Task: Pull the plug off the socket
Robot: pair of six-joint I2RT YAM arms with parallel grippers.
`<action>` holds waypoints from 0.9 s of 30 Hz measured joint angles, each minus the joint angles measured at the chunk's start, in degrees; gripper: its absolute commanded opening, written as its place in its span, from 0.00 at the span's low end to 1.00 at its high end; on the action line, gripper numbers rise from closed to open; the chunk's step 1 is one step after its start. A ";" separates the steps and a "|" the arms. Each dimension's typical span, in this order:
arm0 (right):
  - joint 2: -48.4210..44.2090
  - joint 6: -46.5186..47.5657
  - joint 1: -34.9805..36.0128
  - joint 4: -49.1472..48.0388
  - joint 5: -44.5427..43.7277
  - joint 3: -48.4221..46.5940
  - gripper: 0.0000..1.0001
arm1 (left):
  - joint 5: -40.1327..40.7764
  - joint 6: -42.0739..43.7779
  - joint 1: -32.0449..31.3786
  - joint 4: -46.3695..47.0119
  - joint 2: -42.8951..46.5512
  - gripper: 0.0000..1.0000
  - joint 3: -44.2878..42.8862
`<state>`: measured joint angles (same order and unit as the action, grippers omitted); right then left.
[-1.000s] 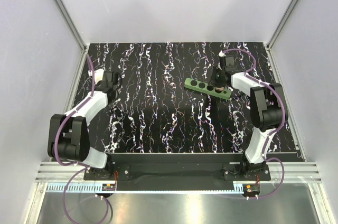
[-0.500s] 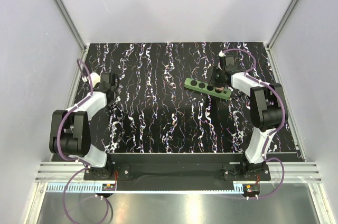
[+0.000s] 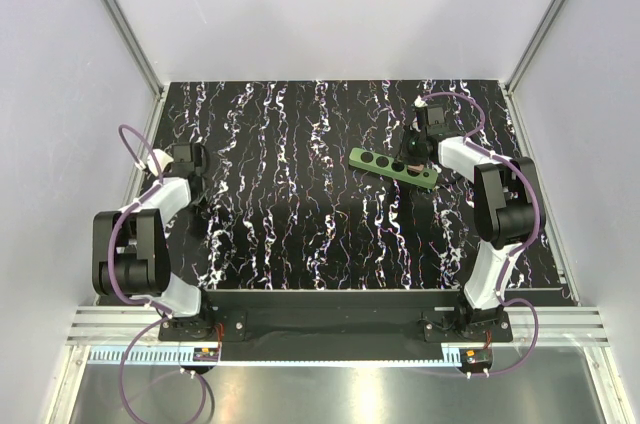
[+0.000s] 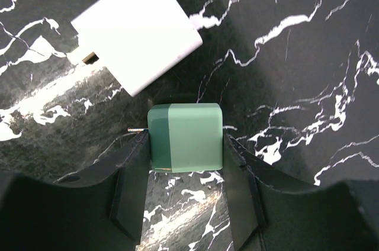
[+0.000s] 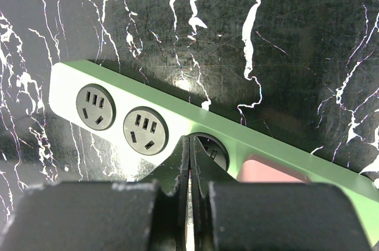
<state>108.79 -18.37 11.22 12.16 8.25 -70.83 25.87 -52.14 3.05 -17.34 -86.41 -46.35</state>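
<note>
The plug looked to be out already. It was a small green block with a thin metal pin sticking out at its side. The left pincer was grasping it, one finger pressed on each side. That was way over at 9 o'clock on the table, well apart from the socket. I could not tell if the plug was touching the table or hanging just over it.

The socket lay at about 2 o'clock, a long green strip set a bit slanted. The right pincer was clenched tight with nothing in it. Its tips pushed down on the strip at the third hole, I think to hold it in place. Two other holes showed with nothing in them. Past the tips there was a pink patch on the strip, and I could not tell what it was.

So I'd say the pulling was done. What was left was small: put the plug down, let go, and lift the right pincer off the strip.

A white block lay just beside the plug, at 11 o'clock from it, not touching. The left pincer was close to the table's left edge and the wall there, so there was little room on that side. The middle of the table had lots of open room for moving.
</note>
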 measured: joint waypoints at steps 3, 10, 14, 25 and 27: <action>0.02 0.00 0.00 0.07 0.02 -0.07 0.03 | -0.17 -0.26 0.28 0.48 0.00 0.50 0.00; 0.15 0.00 -0.04 0.26 0.20 -0.26 0.03 | -0.33 -0.28 0.28 0.90 0.28 0.73 0.22; 0.24 0.02 -0.13 0.39 0.42 -0.37 0.03 | -0.55 -0.15 0.24 0.68 3.39 0.76 1.57; -1.20 -0.31 -0.09 -0.96 0.55 1.46 0.06 | -1.51 7.98 -16.37 7.19 14.86 0.76 1.66; -2.08 -0.63 -0.04 -1.31 1.05 2.32 0.10 | -2.05 10.47 -22.40 9.33 14.21 0.75 0.98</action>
<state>106.72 -19.00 11.18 10.85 9.30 -68.51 23.81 -41.67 -19.35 -8.01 -72.20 -45.36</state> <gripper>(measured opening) 0.065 0.757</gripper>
